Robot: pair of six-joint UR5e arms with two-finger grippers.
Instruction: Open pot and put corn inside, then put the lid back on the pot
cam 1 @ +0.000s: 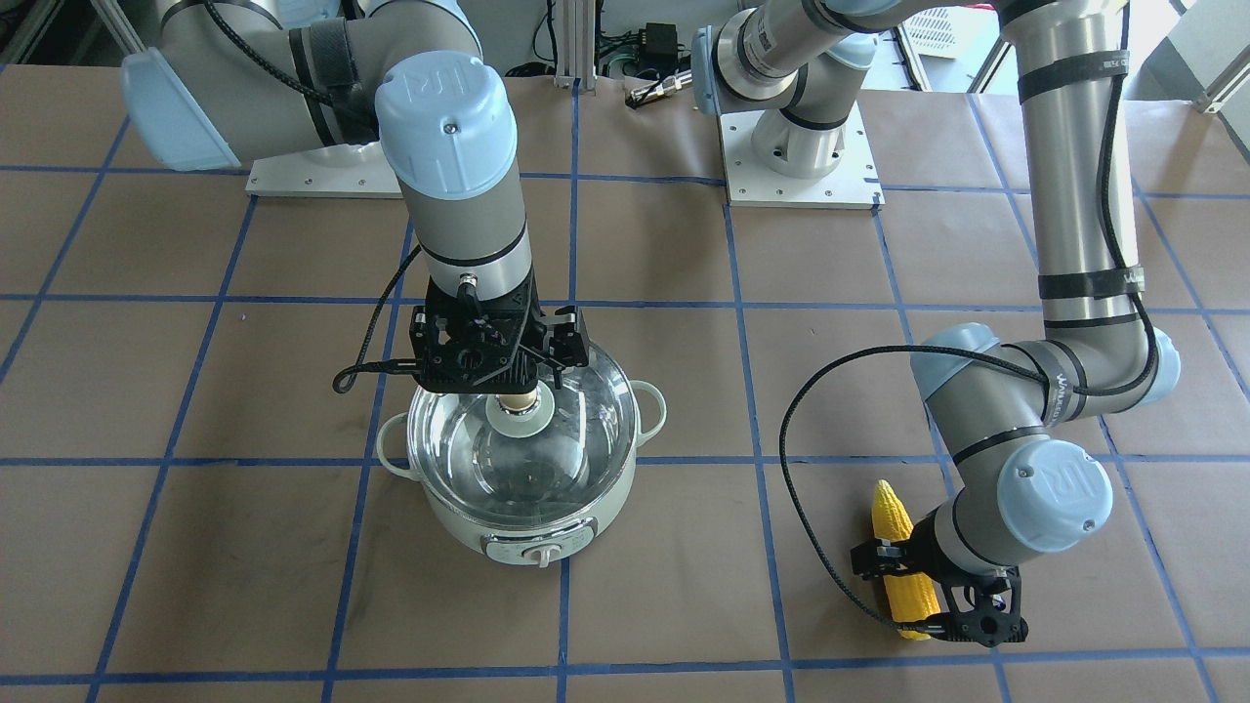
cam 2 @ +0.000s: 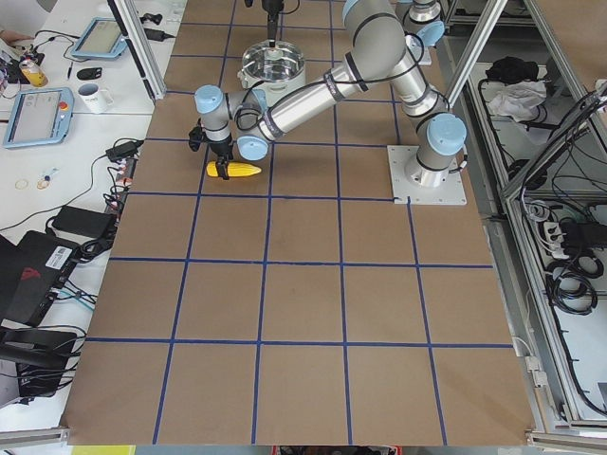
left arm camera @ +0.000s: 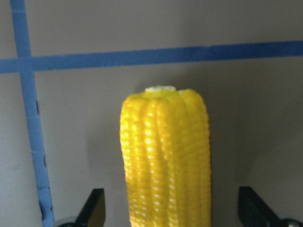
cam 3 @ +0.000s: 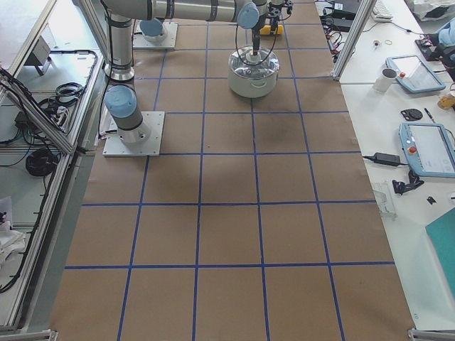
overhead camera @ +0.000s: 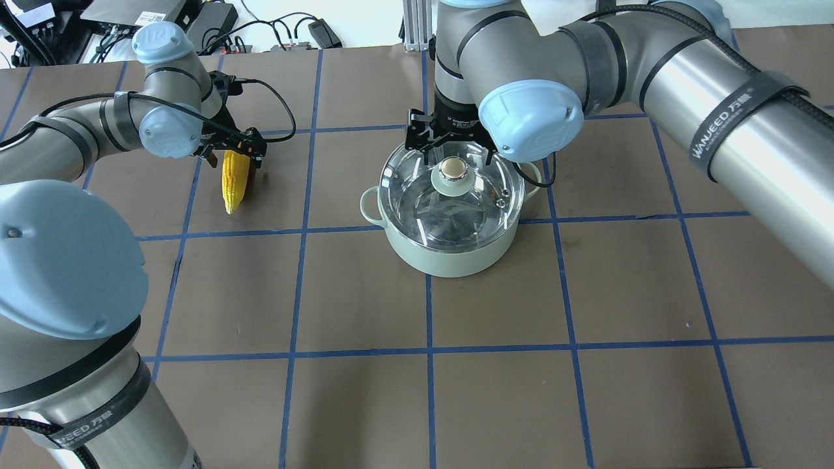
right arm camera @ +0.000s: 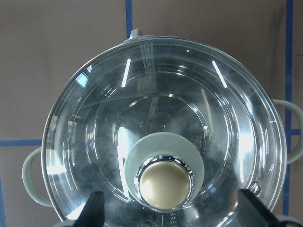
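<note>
On pot [overhead camera: 449,251], lid [overhead camera: 475,202] unlifted; right pincer [overhead camera: 453,148] wide over knob [overhead camera: 453,169], left pincer [overhead camera: 234,150] wide astride corn [overhead camera: 234,179]; all steps left.

The corn [left arm camera: 163,156] ran off the bottom edge of the left wrist view; the lid [right arm camera: 161,94] was likewise cut off in the right wrist view.
</note>
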